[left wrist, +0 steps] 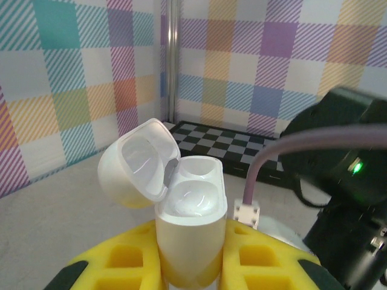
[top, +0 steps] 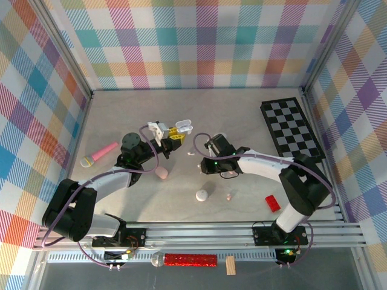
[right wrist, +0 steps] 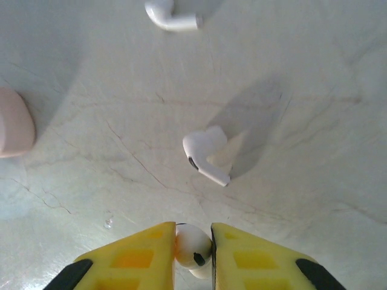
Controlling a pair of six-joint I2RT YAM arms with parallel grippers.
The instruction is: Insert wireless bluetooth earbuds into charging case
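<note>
My left gripper [left wrist: 191, 257] [top: 172, 135] is shut on a white charging case [left wrist: 188, 241] [top: 181, 127] and holds it upright above the table. Its lid [left wrist: 136, 163] is swung open to the left and both wells look bare. In the right wrist view, my right gripper [right wrist: 193, 249] points down at the table, shut on one white earbud [right wrist: 192, 246]. A second white earbud [right wrist: 205, 154] lies on the table just ahead of it. A third one [right wrist: 172, 15] rests at the top edge. A small pale pink earbud [top: 229, 196] lies near the front.
A pink case [top: 161, 173] [right wrist: 12, 124] and a white pebble-like case [top: 201, 195] sit mid-table. A red block [top: 273, 203] lies front right, a pink toy microphone [top: 100, 154] at left, a checkerboard mat [top: 292, 128] at back right. The right arm's wrist [top: 217, 158] hangs close beside the held case.
</note>
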